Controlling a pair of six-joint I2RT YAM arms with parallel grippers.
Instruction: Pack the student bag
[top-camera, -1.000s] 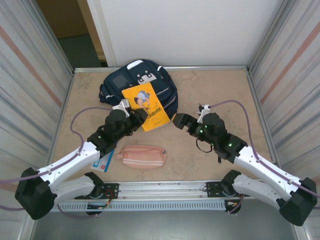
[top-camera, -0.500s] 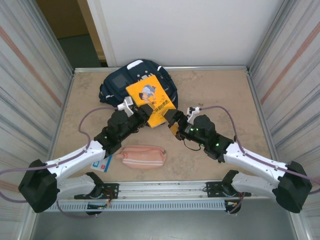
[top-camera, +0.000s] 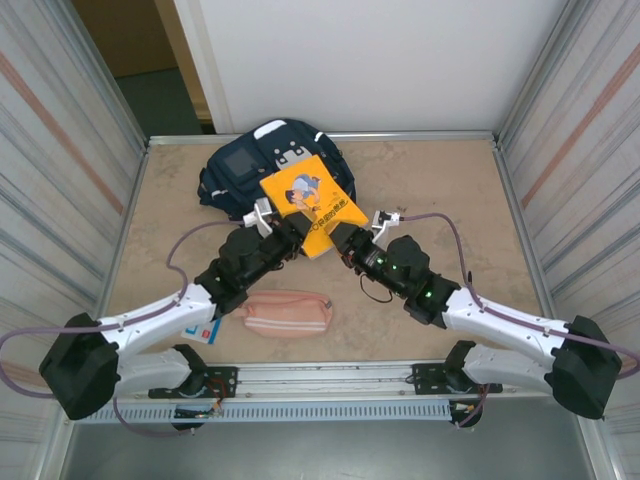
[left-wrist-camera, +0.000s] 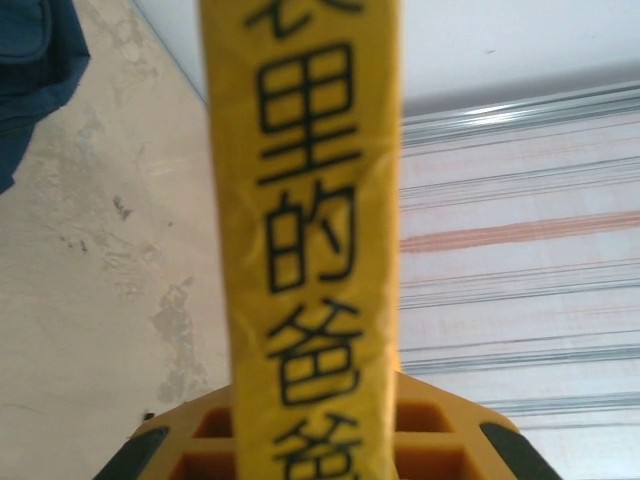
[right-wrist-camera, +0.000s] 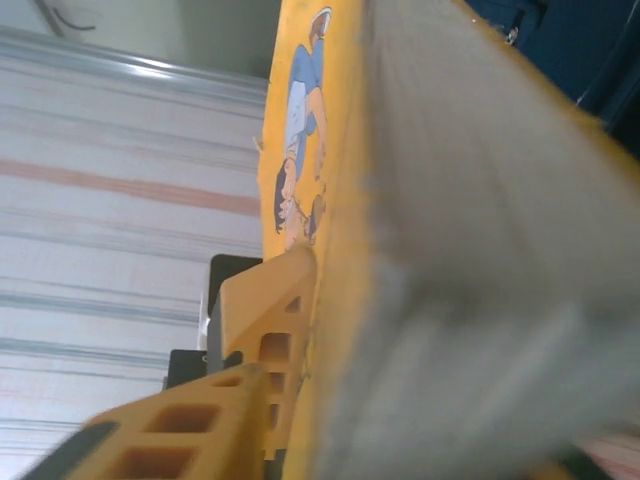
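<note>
The left gripper (top-camera: 289, 232) is seen just left of the middle of the top view, clamped on the lower left edge of a yellow book (top-camera: 312, 198). In the left wrist view the book's spine, printed with black characters, is seen running up the middle of the frame between the yellow fingers (left-wrist-camera: 440, 440) at the bottom edge. The right gripper (top-camera: 340, 240) is placed just right of it, closed narrowly on the book's lower right corner; in the right wrist view one yellow finger (right-wrist-camera: 270, 330) is pressed flat against the illustrated cover, and the page edges are seen blurred on the right. The book is thus held by both grippers, tilted, with its upper part over the student bag (top-camera: 235, 170). The bag is laid on the table (top-camera: 440, 190) in the upper middle of the top view, against the back wall. A pink pencil pouch (top-camera: 288, 312) is laid lower in the frame, near the arms' bases, and a blue and white card (top-camera: 207, 328) is partly covered by the left arm just left of it.
</note>
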